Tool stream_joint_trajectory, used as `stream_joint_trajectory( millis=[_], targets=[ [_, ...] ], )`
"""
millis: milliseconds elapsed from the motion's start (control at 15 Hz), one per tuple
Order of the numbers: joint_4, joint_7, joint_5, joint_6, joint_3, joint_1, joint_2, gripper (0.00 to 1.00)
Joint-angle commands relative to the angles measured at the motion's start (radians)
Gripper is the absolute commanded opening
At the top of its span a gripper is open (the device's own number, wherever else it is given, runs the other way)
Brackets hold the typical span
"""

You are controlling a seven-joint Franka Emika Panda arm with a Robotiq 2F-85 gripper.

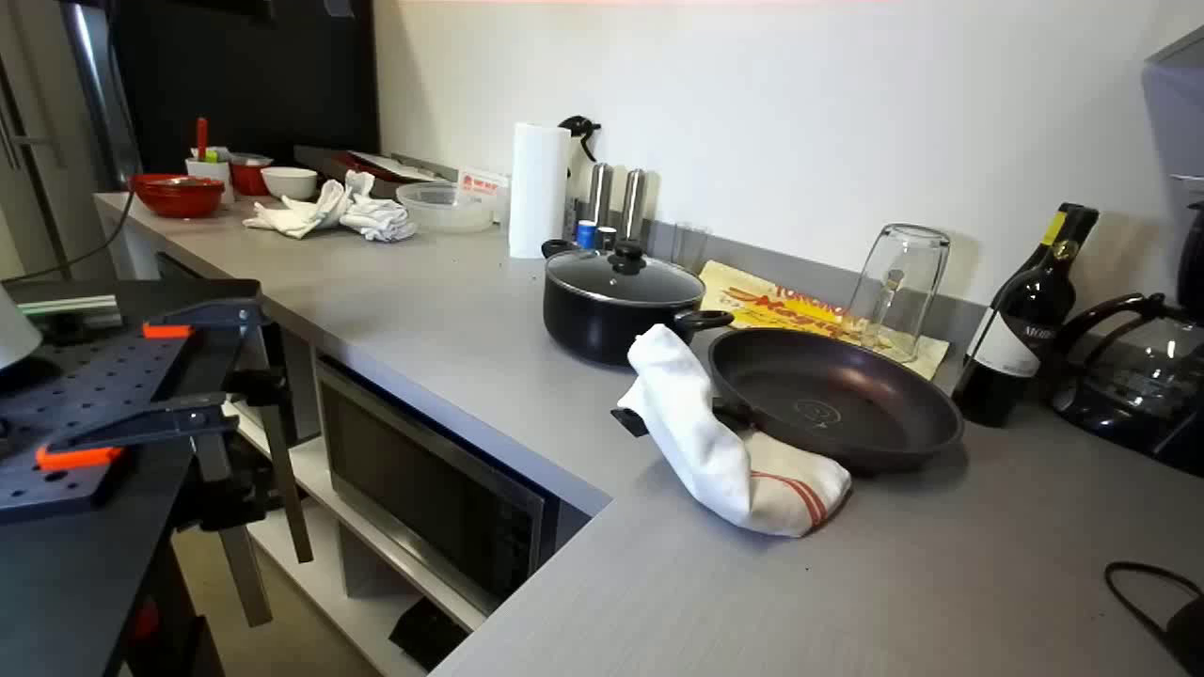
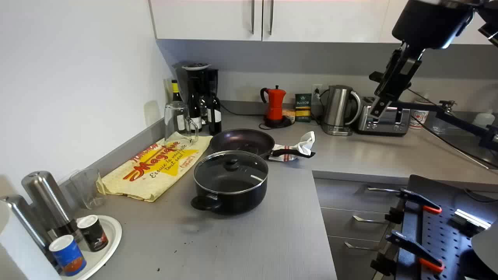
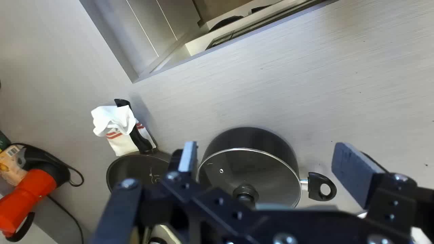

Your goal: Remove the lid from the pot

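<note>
The black pot stands on the grey counter and shows in both exterior views. The glass lid with its silvery rim lies flat on the pot in both exterior views. Its dark knob points up. My gripper is high at the right in an exterior view, apart from the pot. In the wrist view my gripper is open, its fingers wide apart with nothing between them. Below it show the pot and lid; the gripper body hides the lid's near edge.
A black frying pan sits close beside the pot, its handle under a white cloth. An upturned glass mug stands on a yellow towel by the wall. Wine bottles and a paper towel roll also stand there.
</note>
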Motion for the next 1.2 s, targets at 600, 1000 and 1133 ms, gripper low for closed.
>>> stream_joint_trajectory(
  millis=[600, 1000, 1133],
  targets=[
    [-0.008, 0.007, -0.01, -0.005, -0.009, 0.009, 0.011, 1.0],
    [0.027, -0.05, -0.034, 0.025, -0.065, -0.022, 0.089, 1.0],
    [0.048, -0.086, -0.043, 0.042, -0.096, -0.035, 0.14, 1.0]
  ],
)
